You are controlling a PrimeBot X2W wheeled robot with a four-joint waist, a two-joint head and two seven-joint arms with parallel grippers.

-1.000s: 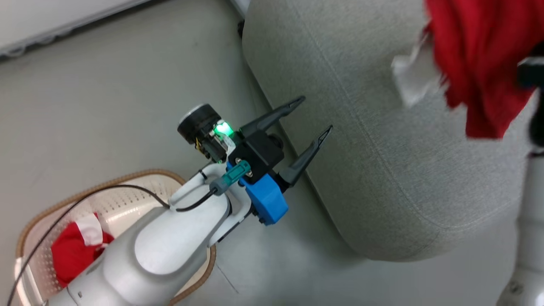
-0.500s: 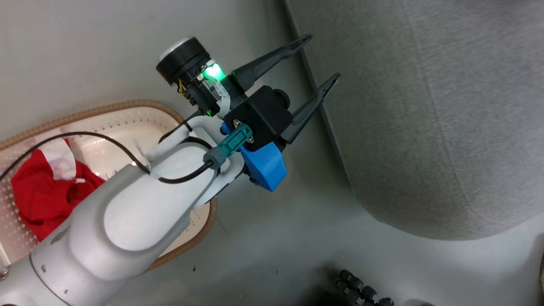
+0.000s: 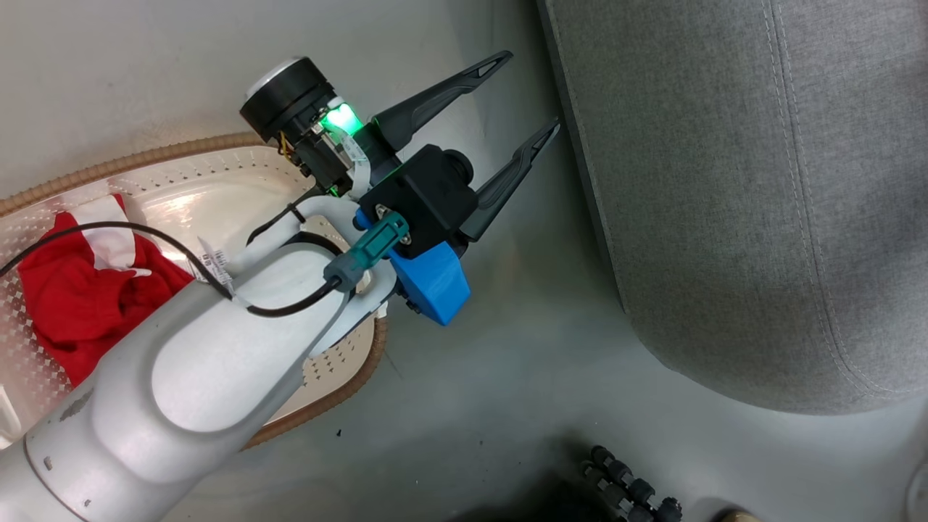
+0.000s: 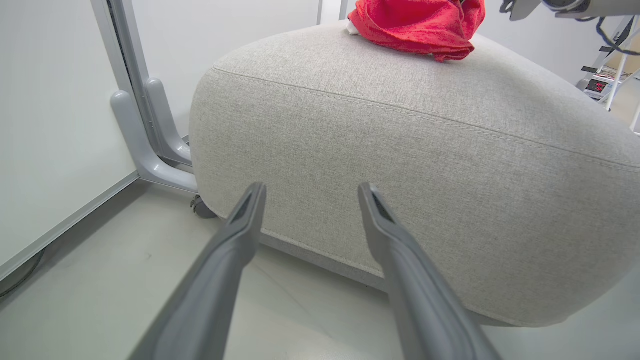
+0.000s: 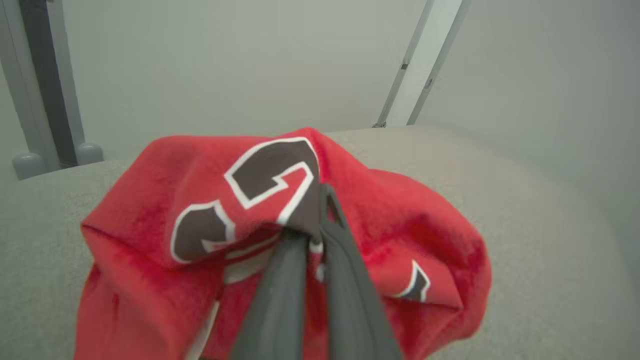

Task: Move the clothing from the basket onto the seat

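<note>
My left gripper point(image 3: 525, 96) hangs open over the floor between the basket point(image 3: 330, 402) and the seat point(image 3: 725, 217), nothing between its fingers. One red piece of clothing point(image 3: 80, 304) with white trim lies crumpled in the cream basket, partly hidden by my left forearm. In the left wrist view the open left gripper point(image 4: 311, 190) points at the grey seat's side point(image 4: 400, 160), and a second red garment point(image 4: 420, 25) rests on its top. My right gripper point(image 5: 320, 200) is shut on that red garment point(image 5: 225, 210), pinching a fold with black-and-white lettering above the seat point(image 5: 525, 225).
A grey metal frame leg point(image 4: 145, 125) and white wall panels stand behind the seat's left end, with a caster point(image 4: 202, 210) at its base. A dark ridged object point(image 3: 631, 493) lies on the floor near the head view's bottom edge. A device with red digits point(image 4: 597, 85) stands far right.
The head camera has swung down and left: more of the basket shows, and the red garment in my right gripper has left that view. My left gripper stays open.
</note>
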